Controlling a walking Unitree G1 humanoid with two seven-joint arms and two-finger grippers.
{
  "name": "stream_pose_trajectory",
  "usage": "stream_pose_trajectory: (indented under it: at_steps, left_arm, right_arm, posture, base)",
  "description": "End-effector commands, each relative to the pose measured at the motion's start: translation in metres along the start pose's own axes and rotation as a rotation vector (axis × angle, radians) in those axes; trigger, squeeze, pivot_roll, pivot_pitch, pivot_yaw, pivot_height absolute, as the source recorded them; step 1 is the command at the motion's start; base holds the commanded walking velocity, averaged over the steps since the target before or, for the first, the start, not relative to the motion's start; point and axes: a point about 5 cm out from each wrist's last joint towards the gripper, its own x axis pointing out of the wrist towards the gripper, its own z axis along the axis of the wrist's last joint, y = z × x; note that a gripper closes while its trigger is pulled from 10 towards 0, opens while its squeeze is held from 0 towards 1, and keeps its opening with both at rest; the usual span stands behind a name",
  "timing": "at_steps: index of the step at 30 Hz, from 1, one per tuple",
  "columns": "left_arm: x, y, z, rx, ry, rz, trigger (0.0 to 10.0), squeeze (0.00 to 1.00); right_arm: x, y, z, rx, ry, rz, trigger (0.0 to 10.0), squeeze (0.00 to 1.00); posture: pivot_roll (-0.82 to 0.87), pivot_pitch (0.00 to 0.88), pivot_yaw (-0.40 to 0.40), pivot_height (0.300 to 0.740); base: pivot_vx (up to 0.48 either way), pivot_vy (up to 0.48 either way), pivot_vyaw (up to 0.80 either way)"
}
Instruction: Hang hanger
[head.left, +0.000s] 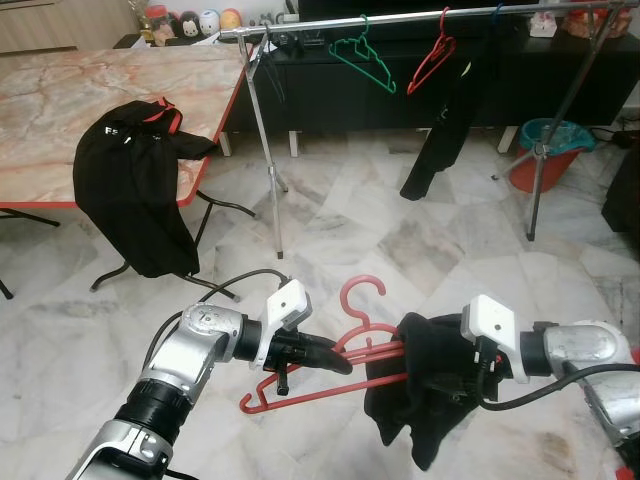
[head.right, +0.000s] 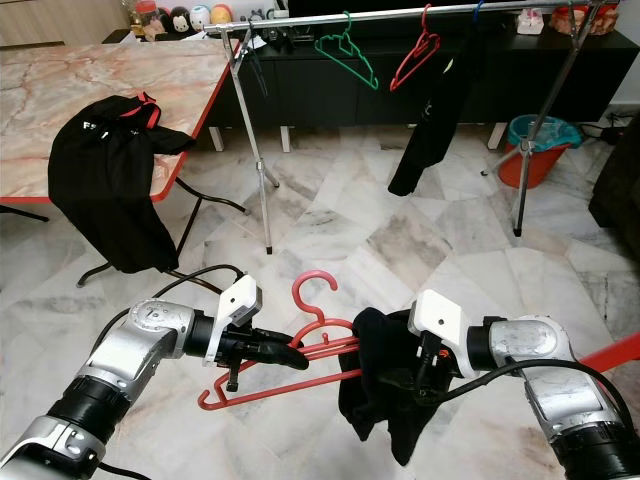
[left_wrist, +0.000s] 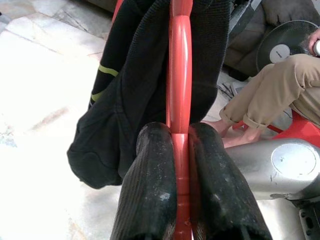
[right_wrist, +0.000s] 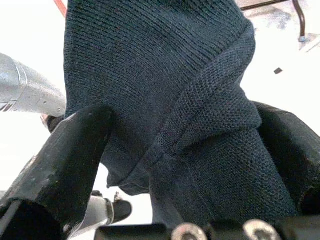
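The red hanger (head.left: 330, 365) is held low over the marble floor (head.left: 400, 230), between the two arms. It is pinched tight by the two black fingers (left_wrist: 150, 185) of the left gripper (head.left: 335, 357). A dark knit garment (head.left: 420, 390) is hung over the hanger's far end. The cloth is bunched between the spread fingers of the right gripper (right_wrist: 185, 150). Farther back, a metal clothes rail (head.left: 400, 20) is seen with a green hanger (head.left: 362, 55) and another red hanger (head.left: 432, 55) on it. A black jacket (head.left: 135, 180) is draped over the table (head.left: 60, 110) edge.
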Motion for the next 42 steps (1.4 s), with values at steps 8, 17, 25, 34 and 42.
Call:
stream_pose_trajectory:
  at_steps: [8, 17, 25, 34, 42]
  left_arm:
    - [0.002, -0.004, 0.007, 0.024, -0.030, -0.027, 10.0, 0.00]
    - [0.002, -0.004, 0.005, 0.018, -0.023, -0.025, 10.0, 0.00]
    - [0.002, -0.004, 0.004, 0.018, -0.020, -0.029, 10.0, 0.00]
    - [0.003, -0.004, 0.002, 0.022, -0.013, -0.026, 10.0, 0.00]
    - [0.002, -0.003, 0.000, 0.030, 0.003, -0.029, 10.0, 0.00]
  right_arm:
    - [0.002, -0.004, 0.006, -0.002, -0.046, -0.002, 0.0, 0.00]
    - [0.002, -0.004, 0.006, -0.001, -0.054, 0.010, 0.0, 0.00]
    - [0.003, -0.004, 0.008, 0.001, -0.064, 0.013, 0.0, 0.00]
    - [0.007, -0.004, 0.007, 0.002, -0.063, 0.019, 0.0, 0.00]
    - [0.013, -0.002, 0.008, 0.005, -0.075, 0.037, 0.0, 0.00]
  posture:
    - [-0.26, 0.076, 0.051, 0.740]
    - [-0.26, 0.076, 0.051, 0.740]
    - [-0.26, 0.072, 0.049, 0.740]
    - [-0.25, 0.065, 0.044, 0.740]
    - [-0.25, 0.056, 0.045, 0.740]
  base:
    - [0.000, 0.000, 0.00]
    - [0.000, 0.000, 0.00]
    - [0.000, 0.000, 0.00]
    - [0.000, 0.000, 0.00]
    - [0.000, 0.000, 0.00]
